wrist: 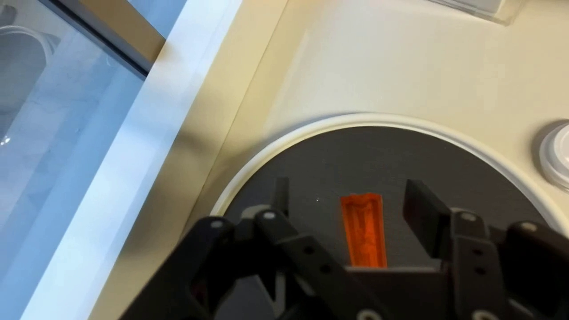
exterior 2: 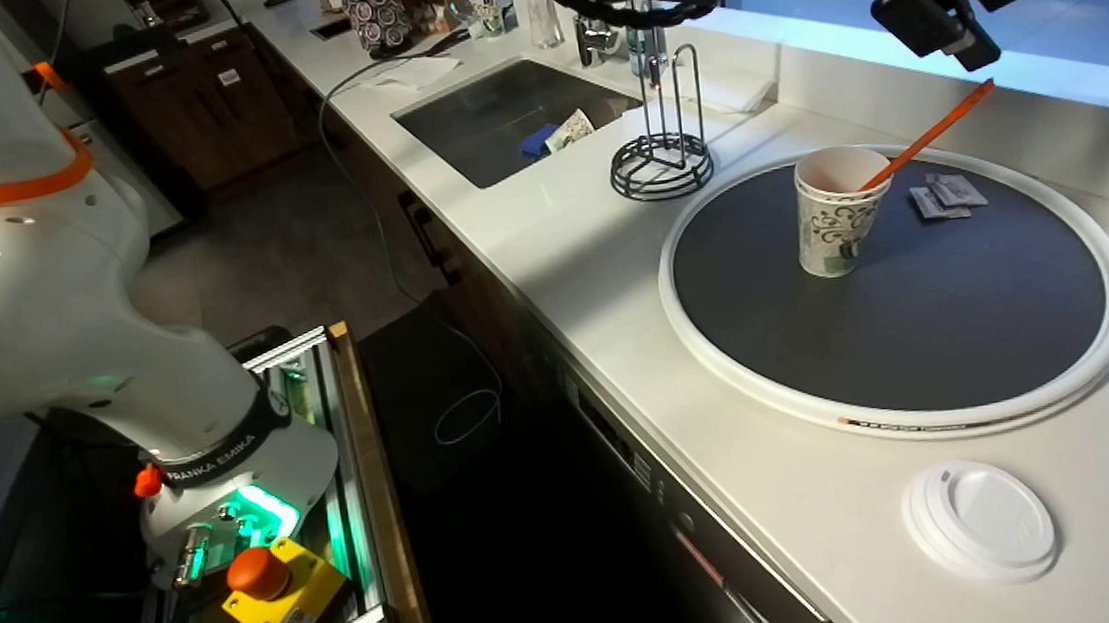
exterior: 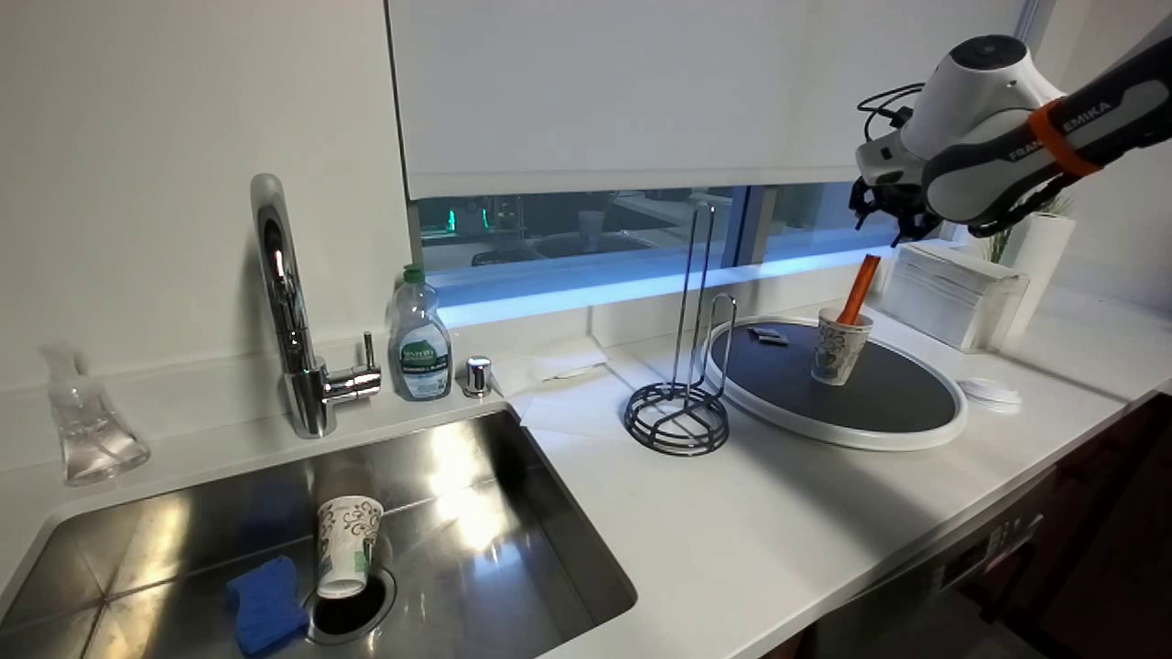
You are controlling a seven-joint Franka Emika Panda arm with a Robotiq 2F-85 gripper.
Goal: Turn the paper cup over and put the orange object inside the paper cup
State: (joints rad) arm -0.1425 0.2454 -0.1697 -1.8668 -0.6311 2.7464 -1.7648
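Note:
The paper cup [exterior: 835, 357], whitish with a dark scroll pattern, stands upright on the round dark tray [exterior 2: 918, 340] in both exterior views. Two rims show close together at the cup's mouth in an exterior view. Leaning out of that mouth is the orange object [exterior 2: 935, 131], its lower end hidden inside the cup. My gripper [exterior: 881, 229] hangs above its upper end, apart from it. In the wrist view the jaws stand wide open, with the orange object [wrist: 365, 231] visible below and between them, touching neither finger. The cup is hidden behind the gripper in that view.
Small packets [exterior 2: 946, 195] lie on the tray. A wire holder [exterior: 678, 421] stands beside it, and white lids [exterior 2: 979, 520] lie nearby. A napkin box [exterior: 952, 293] is behind. Another patterned cup [exterior: 348, 545] lies in the sink by a blue sponge [exterior: 265, 604].

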